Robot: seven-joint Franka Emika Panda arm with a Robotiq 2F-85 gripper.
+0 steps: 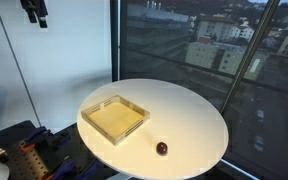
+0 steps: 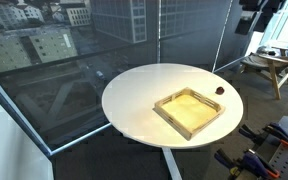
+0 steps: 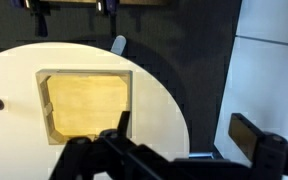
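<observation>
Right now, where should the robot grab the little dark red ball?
Probably across its round middle, straight down from above: the ball sits alone on the table, apart from the wooden tray, leaving room on both sides.

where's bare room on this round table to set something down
Widest: the bare table between the wooden tray and the window-side rim. A narrower strip lies between the tray and the small dark ball. Tightest at the ball by the rim. The open pincer hangs high above, clear of the top.
</observation>
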